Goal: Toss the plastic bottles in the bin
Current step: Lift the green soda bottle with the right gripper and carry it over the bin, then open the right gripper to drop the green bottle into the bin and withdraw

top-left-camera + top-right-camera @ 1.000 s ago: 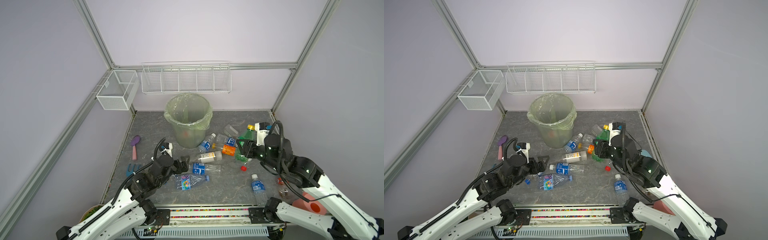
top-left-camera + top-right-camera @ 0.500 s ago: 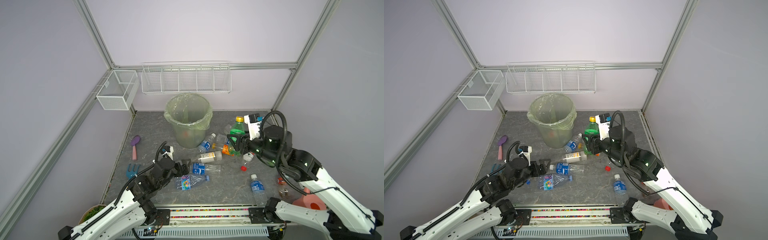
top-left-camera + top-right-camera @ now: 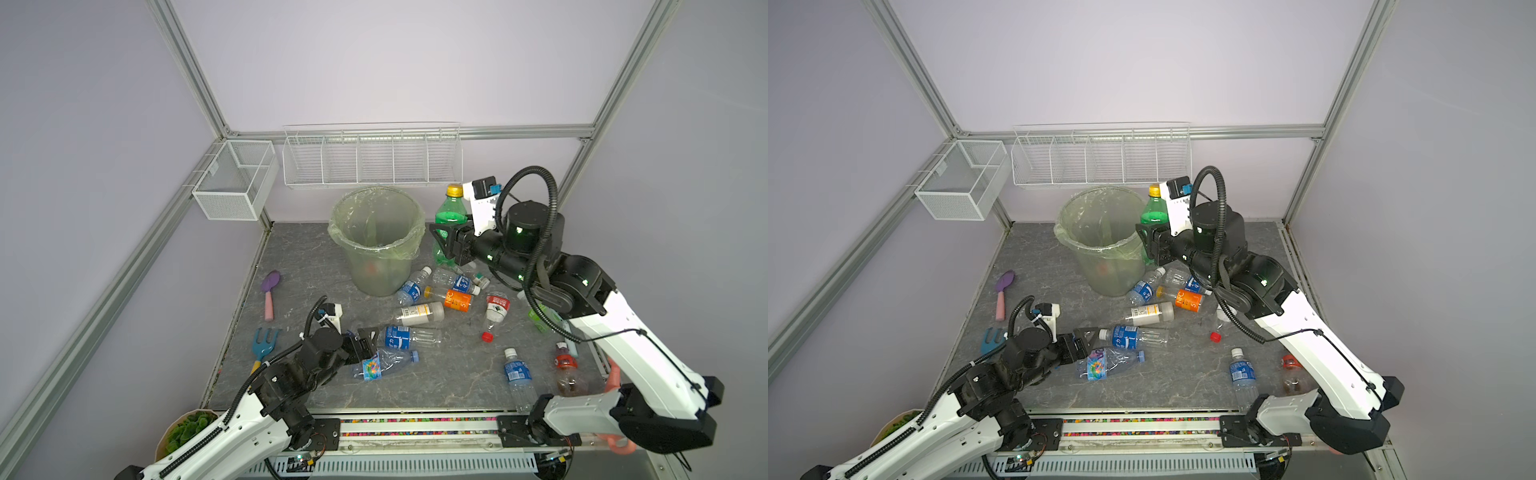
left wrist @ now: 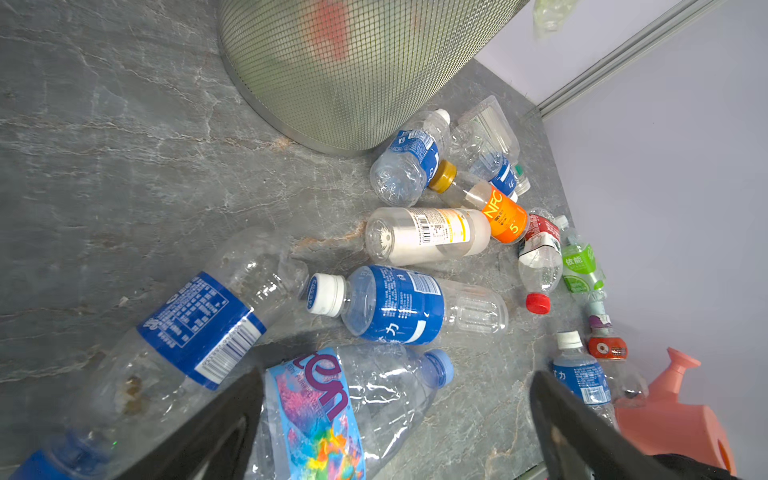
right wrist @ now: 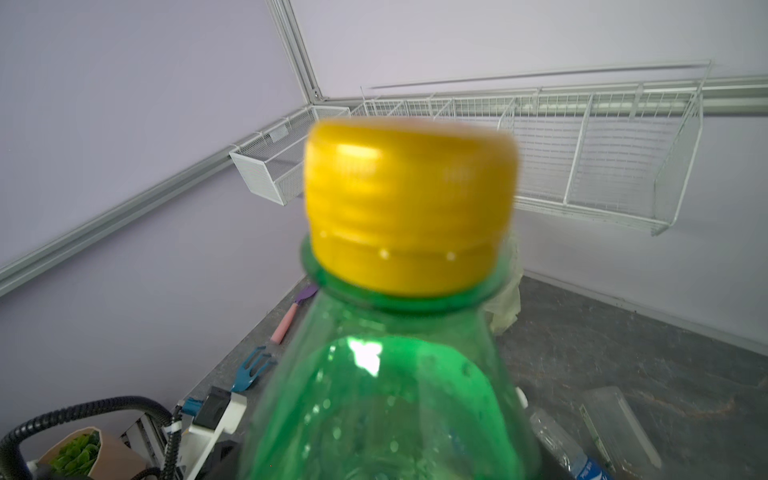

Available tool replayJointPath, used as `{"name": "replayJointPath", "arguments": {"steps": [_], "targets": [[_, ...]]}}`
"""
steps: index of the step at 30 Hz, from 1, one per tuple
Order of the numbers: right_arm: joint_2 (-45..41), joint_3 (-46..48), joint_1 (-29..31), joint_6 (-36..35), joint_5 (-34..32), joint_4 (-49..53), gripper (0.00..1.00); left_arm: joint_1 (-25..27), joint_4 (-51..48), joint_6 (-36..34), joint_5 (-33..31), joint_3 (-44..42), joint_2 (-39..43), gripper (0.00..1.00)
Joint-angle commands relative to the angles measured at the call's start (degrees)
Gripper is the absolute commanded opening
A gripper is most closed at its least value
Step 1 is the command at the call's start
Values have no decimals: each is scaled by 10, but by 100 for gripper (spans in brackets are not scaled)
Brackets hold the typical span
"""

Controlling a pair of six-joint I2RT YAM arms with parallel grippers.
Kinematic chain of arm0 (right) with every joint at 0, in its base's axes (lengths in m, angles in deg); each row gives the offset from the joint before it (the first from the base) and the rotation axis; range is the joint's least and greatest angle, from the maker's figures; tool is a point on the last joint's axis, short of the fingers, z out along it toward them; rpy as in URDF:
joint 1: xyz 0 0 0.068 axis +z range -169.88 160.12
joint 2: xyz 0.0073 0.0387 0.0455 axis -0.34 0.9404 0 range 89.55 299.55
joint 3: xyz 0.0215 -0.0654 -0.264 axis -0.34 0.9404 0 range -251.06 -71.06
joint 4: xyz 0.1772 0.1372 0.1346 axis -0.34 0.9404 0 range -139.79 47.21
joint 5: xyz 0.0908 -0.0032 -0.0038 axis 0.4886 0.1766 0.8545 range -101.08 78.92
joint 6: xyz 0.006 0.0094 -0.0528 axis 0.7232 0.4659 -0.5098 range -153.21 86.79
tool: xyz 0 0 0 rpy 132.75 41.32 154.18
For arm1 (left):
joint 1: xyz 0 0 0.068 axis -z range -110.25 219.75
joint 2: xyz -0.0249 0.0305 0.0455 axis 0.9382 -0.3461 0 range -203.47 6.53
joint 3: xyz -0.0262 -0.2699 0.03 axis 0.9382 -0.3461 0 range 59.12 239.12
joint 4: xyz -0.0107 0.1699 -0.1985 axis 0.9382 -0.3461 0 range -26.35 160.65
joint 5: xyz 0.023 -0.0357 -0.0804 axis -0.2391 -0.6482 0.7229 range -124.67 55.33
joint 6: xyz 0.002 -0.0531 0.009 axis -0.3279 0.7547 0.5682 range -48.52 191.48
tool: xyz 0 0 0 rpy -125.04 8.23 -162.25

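In both top views the bin (image 3: 376, 274) (image 3: 1108, 270), lined with a green bag (image 3: 409, 249), stands at the back of the worktop (image 3: 299, 266). A reddish blur (image 3: 370, 268) shows low through its wall. The right claw (image 3: 442, 245) clasps the green bottle (image 3: 446, 216) upright just beside the bin's rim. The other plastic bottles (image 3: 401, 336) lie loose on the worktop.

Left wrist view: the left claw (image 4: 395, 415) is spread wide over the multicoloured-label bottle (image 4: 324, 415).

Right wrist view: the green bottle's yellow cap (image 5: 409, 199) fills the middle.

Lilac walls (image 3: 374, 62), grey marbled floor (image 3: 436, 386), 2 white wire baskets (image 3: 372, 160)
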Motion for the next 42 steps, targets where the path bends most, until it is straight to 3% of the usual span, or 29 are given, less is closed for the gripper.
{"name": "replayJointPath", "arguments": {"steps": [1,7,13,14,15,16,17,18,23,29,32,35,42], "targets": [[30,-53,4,-35,-7,-39,7,4,2,15,6,-4,10,99],[147,-199,4,-52,-9,-28,7,3,10,17,17,1,12,99],[350,-415,-20,-53,-11,58,11,4,12,17,24,7,13,99],[387,-455,-28,-45,-1,82,19,4,11,18,26,9,13,99],[429,-507,-37,-33,4,112,36,4,9,18,26,12,14,99],[463,-544,-48,-19,15,140,61,4,6,17,28,16,15,99],[483,-560,-58,-3,23,160,95,4,1,16,28,20,16,99],[488,-559,-63,10,17,174,88,3,-4,14,28,25,17,99],[416,-433,-65,5,7,131,88,4,-32,3,18,43,27,100],[355,-420,-59,-12,2,148,88,4,-26,-4,20,51,6,100],[308,-369,-48,-18,-6,145,88,4,-22,-10,22,57,-8,100],[237,-266,-37,-17,-14,120,88,4,-31,-22,23,68,-22,100],[6,70,-32,24,-16,1,88,4,-33,-44,44,72,-87,100]]}}
